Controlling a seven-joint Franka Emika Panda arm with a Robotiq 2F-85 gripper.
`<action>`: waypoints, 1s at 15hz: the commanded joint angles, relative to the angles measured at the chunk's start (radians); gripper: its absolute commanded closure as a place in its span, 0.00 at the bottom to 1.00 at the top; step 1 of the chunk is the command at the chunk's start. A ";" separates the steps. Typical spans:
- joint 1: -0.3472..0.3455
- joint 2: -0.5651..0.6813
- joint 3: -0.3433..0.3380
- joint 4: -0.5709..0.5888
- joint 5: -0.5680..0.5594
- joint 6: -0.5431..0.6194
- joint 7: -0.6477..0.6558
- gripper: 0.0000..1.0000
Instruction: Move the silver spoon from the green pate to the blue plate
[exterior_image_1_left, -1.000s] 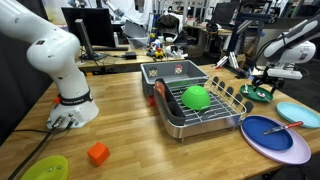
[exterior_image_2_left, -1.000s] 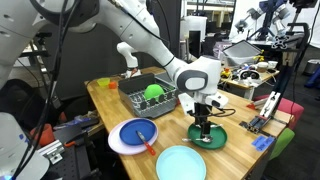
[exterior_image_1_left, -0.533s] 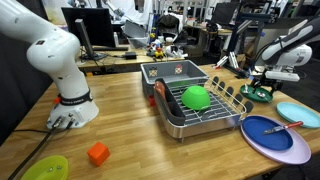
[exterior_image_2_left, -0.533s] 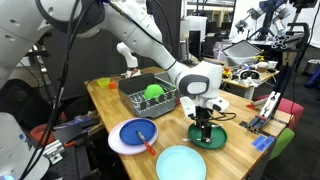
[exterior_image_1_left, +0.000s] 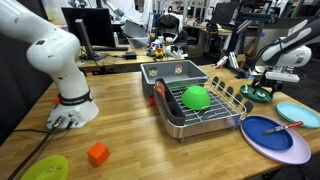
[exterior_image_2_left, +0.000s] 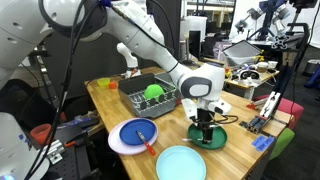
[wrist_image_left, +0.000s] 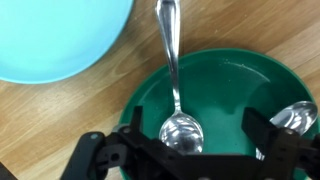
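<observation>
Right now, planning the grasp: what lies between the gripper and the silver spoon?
Nothing; in the wrist view the silver spoon lies uncovered inside the open gripper.

Between the black fingers (wrist_image_left: 270, 132): silver spoon (wrist_image_left: 176, 90), dark green plate (wrist_image_left: 230, 85). Beyond them, a pale blue plate (wrist_image_left: 50, 35) on the brown wood-grain bench (wrist_image_left: 100, 95).

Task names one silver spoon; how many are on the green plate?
2. One spoon lies in the green plate, handle over its rim; another spoon sits right, partly behind the gripper.
</observation>
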 joint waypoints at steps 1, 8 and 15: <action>-0.021 0.014 0.017 0.036 0.011 -0.040 -0.003 0.00; -0.011 0.020 0.007 0.052 -0.011 -0.065 -0.009 0.00; 0.008 0.041 0.004 0.067 -0.039 -0.094 -0.009 0.00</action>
